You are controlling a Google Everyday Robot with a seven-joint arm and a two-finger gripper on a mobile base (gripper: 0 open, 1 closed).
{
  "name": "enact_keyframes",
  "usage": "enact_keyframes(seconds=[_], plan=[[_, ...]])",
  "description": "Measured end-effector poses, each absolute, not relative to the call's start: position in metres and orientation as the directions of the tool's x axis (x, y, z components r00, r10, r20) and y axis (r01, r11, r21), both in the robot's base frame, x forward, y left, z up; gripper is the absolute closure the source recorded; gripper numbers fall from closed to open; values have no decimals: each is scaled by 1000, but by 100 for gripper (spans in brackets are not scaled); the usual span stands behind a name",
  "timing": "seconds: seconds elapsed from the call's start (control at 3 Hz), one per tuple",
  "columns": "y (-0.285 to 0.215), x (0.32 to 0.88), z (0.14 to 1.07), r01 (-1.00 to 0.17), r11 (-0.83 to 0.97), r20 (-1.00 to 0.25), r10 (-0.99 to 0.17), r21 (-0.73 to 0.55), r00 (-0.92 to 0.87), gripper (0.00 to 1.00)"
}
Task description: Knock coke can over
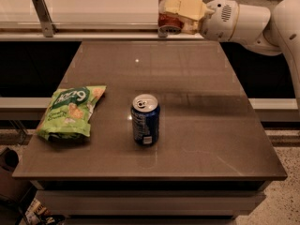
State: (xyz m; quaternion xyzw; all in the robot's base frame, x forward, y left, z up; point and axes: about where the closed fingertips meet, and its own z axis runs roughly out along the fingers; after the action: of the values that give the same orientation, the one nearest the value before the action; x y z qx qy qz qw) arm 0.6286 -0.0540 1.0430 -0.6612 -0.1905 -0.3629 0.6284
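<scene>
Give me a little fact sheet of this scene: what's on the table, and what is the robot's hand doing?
gripper: over the table's far edge, closed around the coke can
coke can: upright in the gripper, top out of frame
blue can: standing upright near the table's middle
chip bag: green, lying flat on the left side
table: brown, glossy top

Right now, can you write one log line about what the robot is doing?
end effector: clasped on coke can, at table's far edge | blue can: upright, mid-table | chip bag: left side
</scene>
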Motion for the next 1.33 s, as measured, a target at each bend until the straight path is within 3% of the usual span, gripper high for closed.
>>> enact_keyframes(seconds=[0.67, 1.33], plan=[[-49, 623, 1034, 757, -167, 774, -191, -631, 603, 100], [-39, 605, 1004, 902, -268, 941, -96, -337, 323, 100]])
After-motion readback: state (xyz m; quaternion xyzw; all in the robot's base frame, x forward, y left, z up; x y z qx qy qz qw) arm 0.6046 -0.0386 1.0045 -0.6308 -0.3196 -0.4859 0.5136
